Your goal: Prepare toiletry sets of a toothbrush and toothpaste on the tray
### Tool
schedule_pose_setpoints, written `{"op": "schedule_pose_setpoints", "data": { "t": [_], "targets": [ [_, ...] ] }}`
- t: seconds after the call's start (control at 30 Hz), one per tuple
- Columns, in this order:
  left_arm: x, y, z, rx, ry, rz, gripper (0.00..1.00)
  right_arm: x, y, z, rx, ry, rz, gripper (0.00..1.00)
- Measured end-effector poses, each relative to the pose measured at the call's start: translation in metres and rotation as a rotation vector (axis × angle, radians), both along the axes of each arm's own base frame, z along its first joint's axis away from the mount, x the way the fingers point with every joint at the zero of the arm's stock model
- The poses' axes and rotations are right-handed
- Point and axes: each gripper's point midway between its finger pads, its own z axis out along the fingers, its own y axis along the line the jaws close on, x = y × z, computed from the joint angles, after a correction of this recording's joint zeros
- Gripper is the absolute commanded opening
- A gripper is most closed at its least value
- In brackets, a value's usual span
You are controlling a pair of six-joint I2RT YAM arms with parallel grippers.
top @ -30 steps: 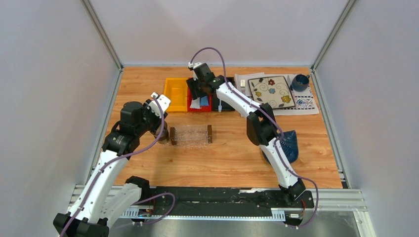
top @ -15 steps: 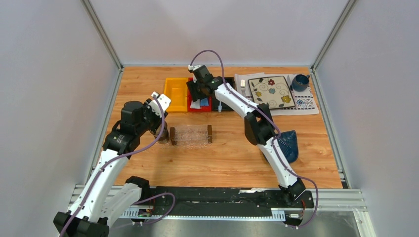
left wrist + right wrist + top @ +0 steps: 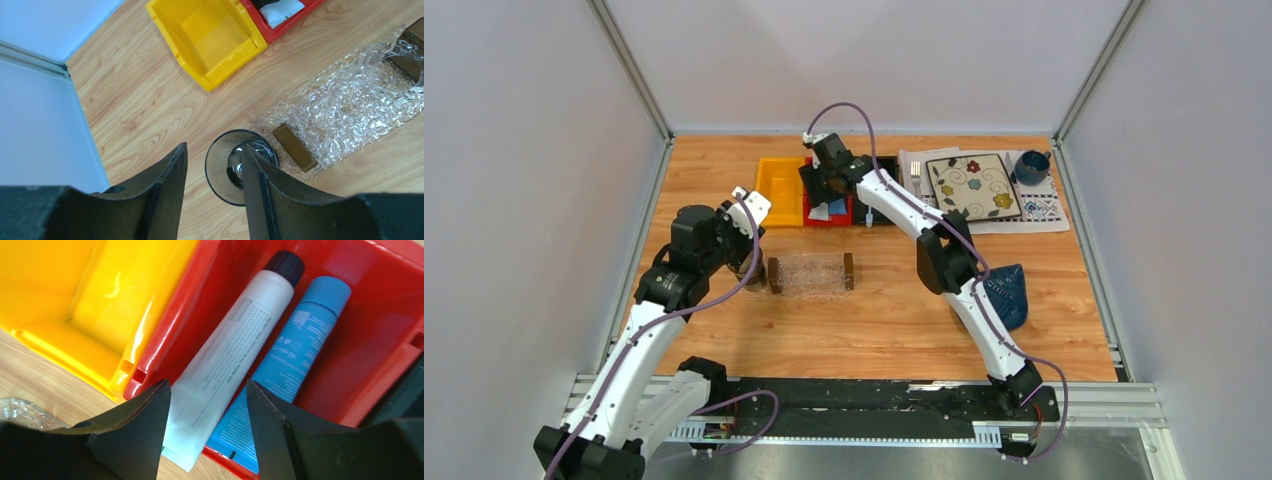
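The right arm reaches long to the upper middle of the top view. The right gripper [image 3: 206,384] tips down into the red bin [image 3: 370,300], its fingers spread either side of the white tube [image 3: 235,345] near its crimped end, seemingly not touching it, and the blue tube [image 3: 295,350] lies alongside on the right. The left arm is folded at centre left, with the left gripper [image 3: 214,150] spread and empty above a dark cup [image 3: 217,172] just beside the left block of the tray [image 3: 350,105].

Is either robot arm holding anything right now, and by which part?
Nothing is held. The right fingers stand open around the white toothpaste tube lying in the red bin; the left fingers hang open over a dark glass.
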Motion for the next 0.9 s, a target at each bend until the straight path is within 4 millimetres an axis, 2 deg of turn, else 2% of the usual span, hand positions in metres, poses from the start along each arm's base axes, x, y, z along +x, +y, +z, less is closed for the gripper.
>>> {"op": "schedule_pose_setpoints", "data": {
  "t": [0.3,0.9],
  "targets": [
    [0.0008,-0.0002,-0.0015,0.001,0.003,0.000,0.52,-0.0052,0.0088,-0.0077,0.030,0.036,-0.001,0.60],
    [0.0027,-0.0010,-0.0086,0.006,0.020,-0.001,0.52,-0.0016,0.0028,-0.0094,-0.006,0.018,-0.048,0.66]
  ]
}}
